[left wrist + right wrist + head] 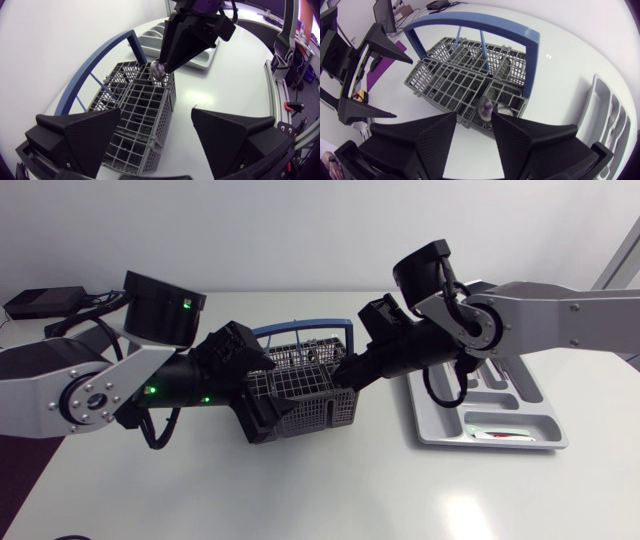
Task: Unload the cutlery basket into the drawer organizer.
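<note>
Right gripper (474,115) part open just above the rounded metal end of a cutlery piece (485,107) standing in the cutlery basket (465,75).
The piece sits in a cell at the basket's end nearest the drawer organizer (535,405), its long axis running down into the grid. The way out looks to be straight up along that axis, then across to the organizer, on the right arm's side. The left gripper (156,112) is spread wide about the basket's opposite end, not clamping it.

White table (330,490) under basket (312,408), organizer (528,398)
</note>
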